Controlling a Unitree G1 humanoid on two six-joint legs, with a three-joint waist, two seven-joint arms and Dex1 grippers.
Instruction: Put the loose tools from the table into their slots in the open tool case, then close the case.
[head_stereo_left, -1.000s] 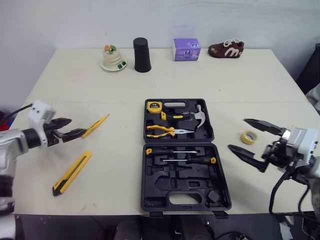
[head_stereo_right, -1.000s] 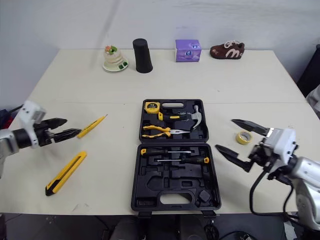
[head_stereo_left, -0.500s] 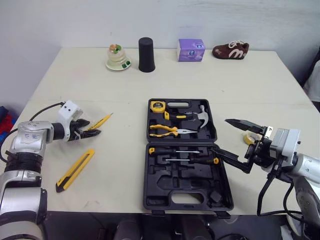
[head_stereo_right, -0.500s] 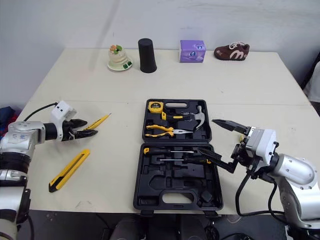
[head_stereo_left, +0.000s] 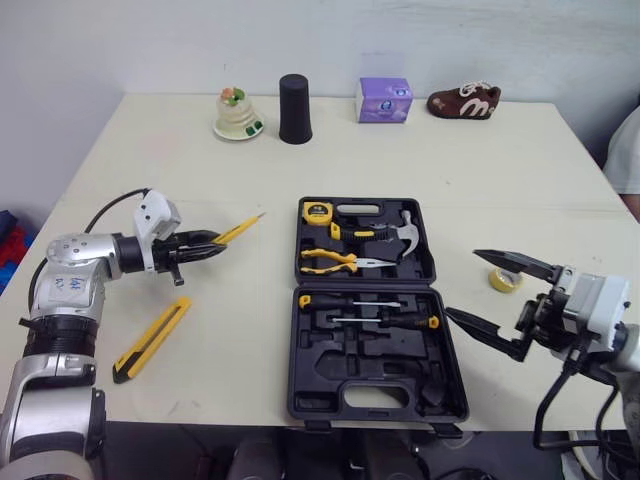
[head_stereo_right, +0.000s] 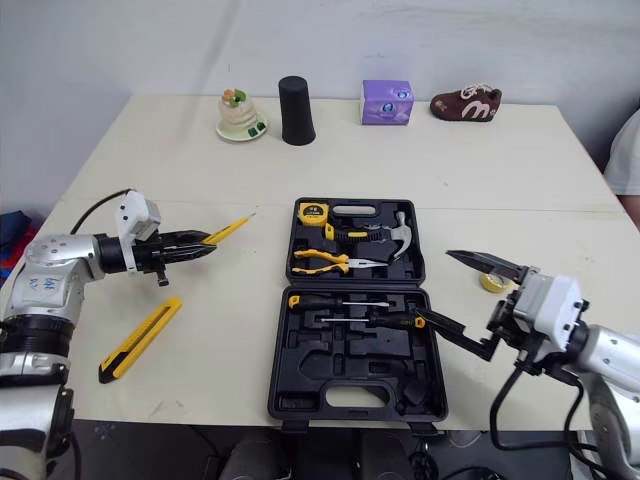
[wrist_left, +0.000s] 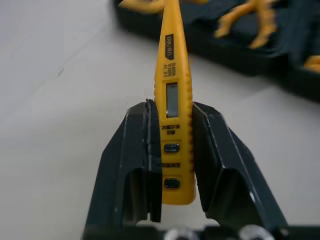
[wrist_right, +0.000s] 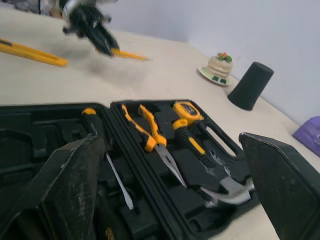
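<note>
My left gripper (head_stereo_left: 205, 245) is shut on a yellow tester pen (head_stereo_left: 240, 229), left of the open black tool case (head_stereo_left: 330, 372). In the left wrist view both fingers press the tester pen (wrist_left: 172, 100) at its button end, and its tip points toward the case. The case holds a tape measure (head_stereo_left: 314, 211), a hammer (head_stereo_left: 402, 230), pliers (head_stereo_left: 335, 262) and screwdrivers (head_stereo_left: 365, 303). A yellow utility knife (head_stereo_left: 150, 340) lies on the table near the front left. A roll of yellow tape (head_stereo_left: 503, 279) lies right of the case. My right gripper (head_stereo_left: 464, 284) stands open by the case's right edge, holding nothing.
Along the table's far edge stand a small cake on a plate, a black cup (head_stereo_left: 293, 109), a purple box (head_stereo_left: 384, 100) and a brown shoe (head_stereo_left: 463, 101). Several slots in the case's near half are vacant.
My left gripper has shut on the tester pen and carried it right, toward the case. My right gripper swung in over the case, then drew back to its right edge, still open.
</note>
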